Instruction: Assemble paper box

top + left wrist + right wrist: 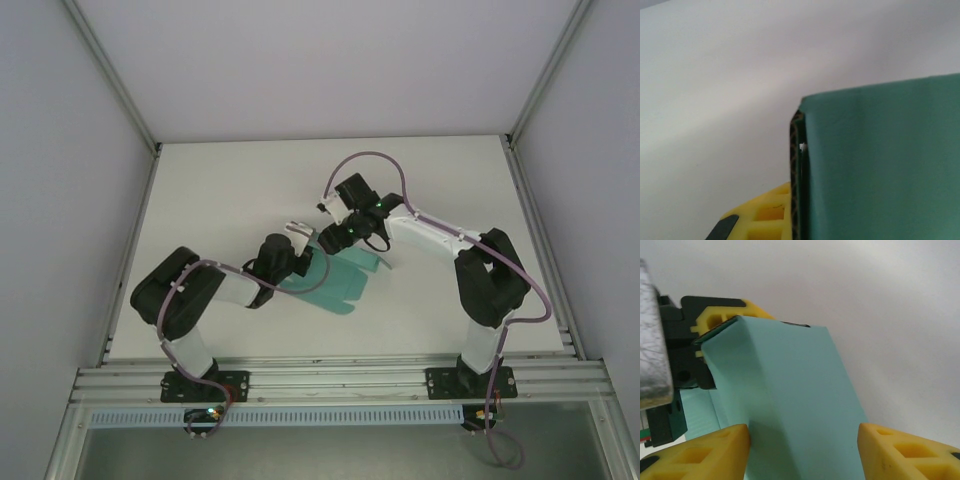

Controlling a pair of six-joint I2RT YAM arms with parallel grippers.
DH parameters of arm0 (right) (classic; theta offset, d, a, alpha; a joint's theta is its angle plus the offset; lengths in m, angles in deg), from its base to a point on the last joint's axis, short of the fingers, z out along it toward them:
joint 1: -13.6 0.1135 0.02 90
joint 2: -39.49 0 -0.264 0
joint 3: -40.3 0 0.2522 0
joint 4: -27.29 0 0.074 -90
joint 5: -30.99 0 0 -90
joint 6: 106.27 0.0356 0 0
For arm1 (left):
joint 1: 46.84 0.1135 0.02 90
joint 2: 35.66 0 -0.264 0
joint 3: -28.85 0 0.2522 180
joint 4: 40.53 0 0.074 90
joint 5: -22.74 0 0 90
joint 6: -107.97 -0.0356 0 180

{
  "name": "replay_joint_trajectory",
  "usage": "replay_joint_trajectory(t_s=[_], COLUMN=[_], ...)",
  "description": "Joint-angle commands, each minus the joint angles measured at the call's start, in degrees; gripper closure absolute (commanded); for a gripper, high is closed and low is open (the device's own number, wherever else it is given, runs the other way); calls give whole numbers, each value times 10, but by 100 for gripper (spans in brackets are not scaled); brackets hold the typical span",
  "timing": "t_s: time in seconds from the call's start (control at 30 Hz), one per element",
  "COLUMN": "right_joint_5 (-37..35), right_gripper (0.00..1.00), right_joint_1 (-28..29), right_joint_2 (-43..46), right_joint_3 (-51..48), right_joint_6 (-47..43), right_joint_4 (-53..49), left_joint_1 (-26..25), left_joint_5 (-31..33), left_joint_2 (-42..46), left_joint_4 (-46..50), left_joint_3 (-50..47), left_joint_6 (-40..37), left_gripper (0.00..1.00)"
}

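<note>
- Sitting near the middle of the surface, the paper box is only part-folded. Some of the teal card spreads flat toward the near side, and one panel is lifted into a creased ridge between the two arms.
- The left jaws look clamped on the end of that raised panel. One yellow pad lies tight against the card's cut edge. Its partner is hidden behind the card, so this is a judgement.
- The right jaws stand apart, straddling the ridge. One finger touches the card's side and the other stands at the opposite edge, with no squeeze showing.
- Closing the right jaws off the crease line would likely buckle the thin panel instead of folding it.
- If the arms pull in different directions, the card could tear at the left grip or slip out of it.
- Nothing pins the flat part, so a downward push may slide the whole sheet across the smooth surface.
- Letting go before a flap is tucked would probably let the panel spring open again.
</note>
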Motion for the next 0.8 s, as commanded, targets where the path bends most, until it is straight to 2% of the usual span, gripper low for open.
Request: replay_joint_trajectory(t_s=[0.0,0.1,0.13,0.2,0.27,0.33,0.43,0.53,0.77], right_joint_5=[-44,-81,-110,-142,-159,-170,-170,-137,-103], right_gripper=[38,30,27,21,8,0,0,0,0], right_joint_1=[-4,-12,-15,-25,-42,-59,-78,-82,-83], right_joint_2=[-13,11,26,59,102,148,209,237,193], right_joint_3=[3,3,0,-11,-30,-58,-108,-141,-129], right_joint_6=[28,54,61,65,72,77,59,39,55], right_joint_4=[-58,-53,-49,-37,-24,0,24,28,62], left_joint_1=[2,2,4,2,8,15,25,30,27], left_joint_5=[81,92,64,61,61,56,59,54,45], left_joint_2=[2,19,27,48,70,88,110,124,147], left_joint_4=[-7,55,45,85,144,170,186,232,268], left_joint_3=[25,43,37,42,59,59,53,68,76], left_joint_6=[64,101,88,79,83,94,120,127,126], left_gripper=[100,100,100,100,100,100,100,100,100])
